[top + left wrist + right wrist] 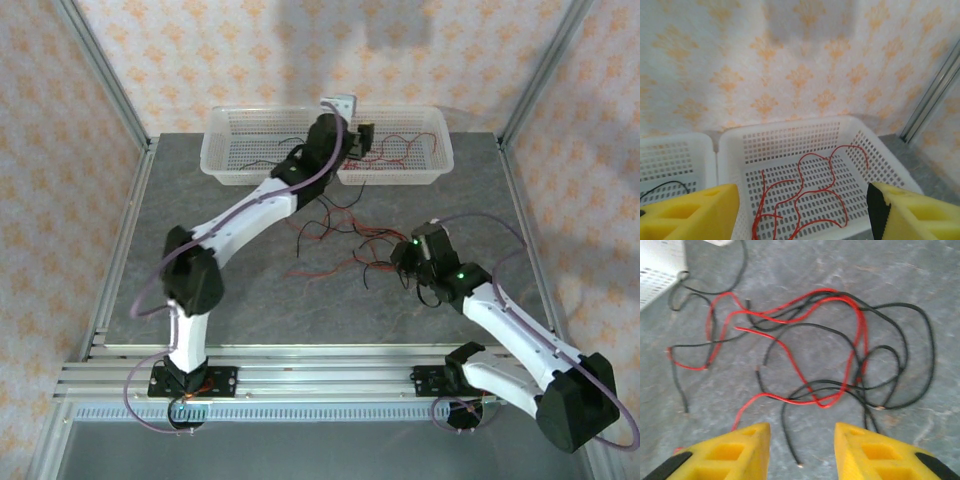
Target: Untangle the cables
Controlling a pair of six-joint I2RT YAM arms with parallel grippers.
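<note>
Left arm (250, 210) stretched far forward, left gripper (802, 217) spread wide. Right arm (510, 330) bent, right gripper (802, 447) tilted downward, yellow fingers (742, 450) parted.

Tangled cables (335, 240) on table (240, 310), ahead of right claw (802, 435); two baskets (218, 165) behind, side by side.

Open table (235, 305) around cables (338, 240); baskets (222, 160) block far edge.

Overhead from behind; left wrist near basket (790, 140), right wrist above cables (858, 322).
</note>
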